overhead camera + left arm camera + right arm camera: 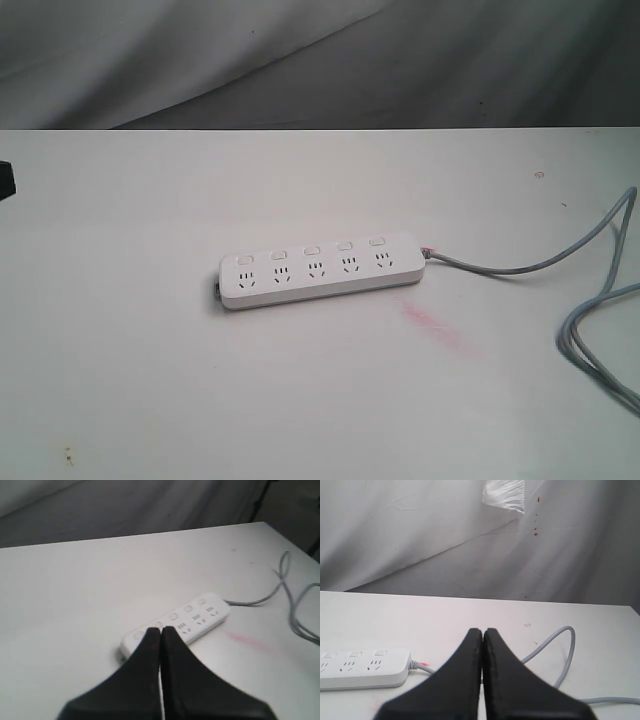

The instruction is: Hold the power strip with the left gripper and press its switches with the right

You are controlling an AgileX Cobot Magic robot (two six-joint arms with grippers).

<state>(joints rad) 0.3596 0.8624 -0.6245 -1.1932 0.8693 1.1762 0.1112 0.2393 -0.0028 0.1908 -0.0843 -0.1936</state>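
The white power strip [321, 270] lies flat in the middle of the white table, its row of small white switches [312, 249] above the sockets, and its grey cord [520, 268] leaves its right end. Only a bit of my left gripper shows in the exterior view. In the left wrist view my left gripper [160, 630] is shut and empty, its tips in front of the power strip [197, 617] and apart from it. In the right wrist view my right gripper [482, 631] is shut and empty, off to the side of the power strip [362, 667], over the cord [555, 650].
The grey cord loops [595, 325] across the right side of the table toward its edge. A pink smear [435, 328] marks the table [150, 350] just right of the strip. A dark bit of my left gripper shows at the left edge. Grey cloth hangs behind.
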